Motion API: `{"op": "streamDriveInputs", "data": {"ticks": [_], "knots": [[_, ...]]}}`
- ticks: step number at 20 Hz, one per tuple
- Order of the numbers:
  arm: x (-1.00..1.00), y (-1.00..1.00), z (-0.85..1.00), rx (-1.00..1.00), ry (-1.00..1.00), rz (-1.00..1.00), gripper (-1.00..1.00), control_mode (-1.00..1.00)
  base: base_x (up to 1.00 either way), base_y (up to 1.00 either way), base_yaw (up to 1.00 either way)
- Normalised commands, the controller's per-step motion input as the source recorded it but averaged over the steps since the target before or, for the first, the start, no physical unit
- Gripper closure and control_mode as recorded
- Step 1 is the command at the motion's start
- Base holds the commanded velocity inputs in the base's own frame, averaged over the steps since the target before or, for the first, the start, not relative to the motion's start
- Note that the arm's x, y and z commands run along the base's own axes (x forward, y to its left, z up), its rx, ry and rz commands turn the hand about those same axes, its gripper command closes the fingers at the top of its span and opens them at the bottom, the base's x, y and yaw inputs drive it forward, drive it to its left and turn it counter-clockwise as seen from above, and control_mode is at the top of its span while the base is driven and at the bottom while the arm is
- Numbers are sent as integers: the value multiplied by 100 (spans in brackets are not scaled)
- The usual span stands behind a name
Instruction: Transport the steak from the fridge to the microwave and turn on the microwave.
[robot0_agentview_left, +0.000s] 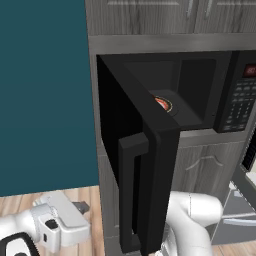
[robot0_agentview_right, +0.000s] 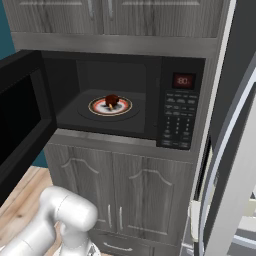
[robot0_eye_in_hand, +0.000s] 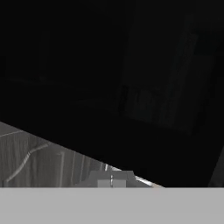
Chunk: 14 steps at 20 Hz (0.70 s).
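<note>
The microwave (robot0_agentview_right: 125, 65) stands open, its black door (robot0_agentview_left: 150, 165) with the thick handle (robot0_agentview_left: 129, 190) swung far out to the left. Inside, the steak (robot0_agentview_right: 112, 100), a dark reddish lump, rests on a round orange-white rimmed plate (robot0_agentview_right: 125, 107). The keypad (robot0_agentview_right: 179, 122) and red display (robot0_agentview_right: 183, 80) sit on the right side. My gripper (robot0_agentview_left: 82, 205) is low and left of the open door, on its outer side, shut with nothing in it. In the hand view the closed fingertips (robot0_eye_in_hand: 111, 180) face the door's dark glass. The fridge door (robot0_agentview_right: 237, 175) with its curved silver handle (robot0_agentview_right: 216, 175) hangs open at the right.
Grey wood-grain cabinets (robot0_agentview_right: 120, 190) lie under the microwave and more (robot0_agentview_right: 115, 15) above it. A teal wall (robot0_agentview_left: 45, 95) and wooden floor (robot0_agentview_left: 20, 202) are to the left. The microwave door juts out over the arm.
</note>
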Motion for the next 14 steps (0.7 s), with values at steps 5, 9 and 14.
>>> {"op": "streamDriveInputs", "data": {"ticks": [5,9,14], "knots": [[14,0,-15,0,-7,-1,100,-100,0,0,0],[1,-1,-3,0,-4,0,100,-100,0,0,0],[5,-14,0,0,0,0,100,-100,0,0,0]]}}
